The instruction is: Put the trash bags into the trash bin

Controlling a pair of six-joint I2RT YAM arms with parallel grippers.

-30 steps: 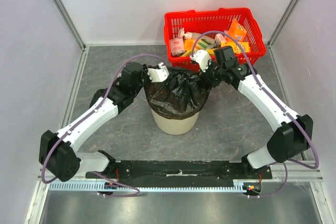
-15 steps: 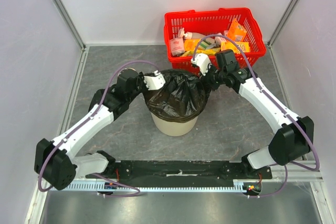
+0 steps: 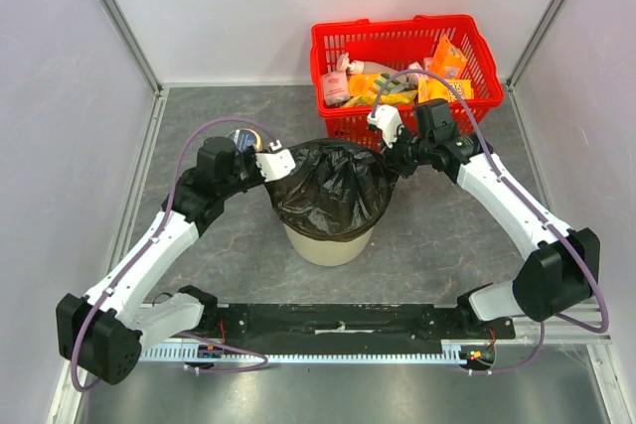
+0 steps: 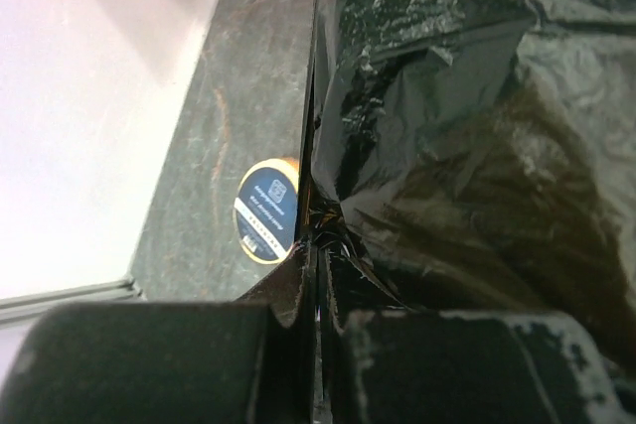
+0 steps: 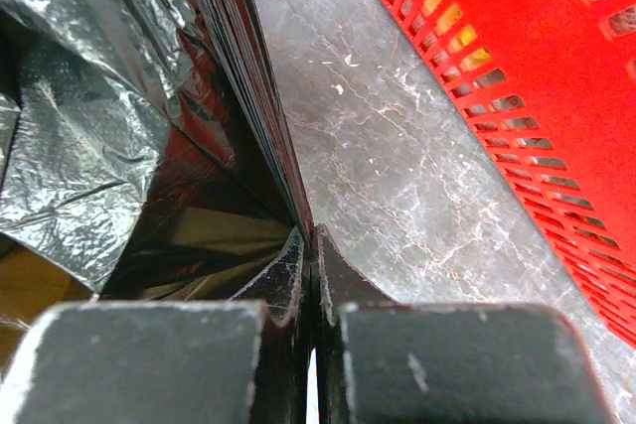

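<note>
The beige trash bin (image 3: 328, 242) stands mid-table with a black trash bag (image 3: 333, 189) spread across its top. My left gripper (image 3: 279, 167) is shut on the bag's left edge, just outside the bin's rim. At the opposite side my right gripper (image 3: 392, 149) is shut on the right edge. In the left wrist view the closed jaws (image 4: 320, 257) pinch crumpled black film (image 4: 477, 146). The right wrist view shows its gripper (image 5: 311, 243) clamping a taut fold of the bag (image 5: 99, 116), stretched away from the jaws.
A red plastic basket (image 3: 405, 65) full of packaged goods sits just behind the right gripper, and its slotted wall (image 5: 517, 67) shows close by in the right wrist view. A round roll with a blue label (image 4: 266, 211) lies on the floor left of the bin.
My left gripper has pulled the bag's edge toward the front, and the right one has shifted slightly the same way. The bag now stretches wider over the bin.
</note>
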